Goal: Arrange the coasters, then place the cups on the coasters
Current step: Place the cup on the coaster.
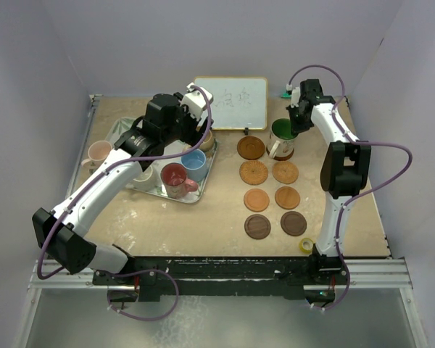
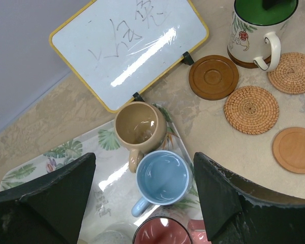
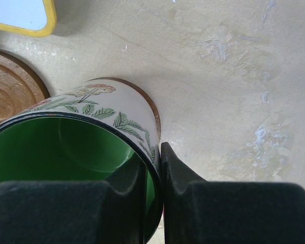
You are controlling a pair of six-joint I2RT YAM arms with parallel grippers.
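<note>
the right claw [image 3: 152, 175] is clamped on the rim of the green-lined, leaf-printed ceramic mug [image 1: 281, 138], seating it on the far-right round brown coaster [image 3: 151, 109], while the left claw [image 2: 142, 203] hangs apart above the leaf-patterned tray [image 2: 25, 170], likely to pick the pale blue mug [image 2: 161, 178].

Lab test bench; plain grey walls [image 1: 43, 43], alu rail [image 1: 217, 279].

Eight coasters [image 1: 257, 199] lay right, one under a mug [image 1: 281, 139]. Six mugs [image 1: 175, 176] showed, plus one tray [image 2: 61, 152], one whiteboard [image 1: 230, 103], one tape roll [image 1: 305, 246].
</note>
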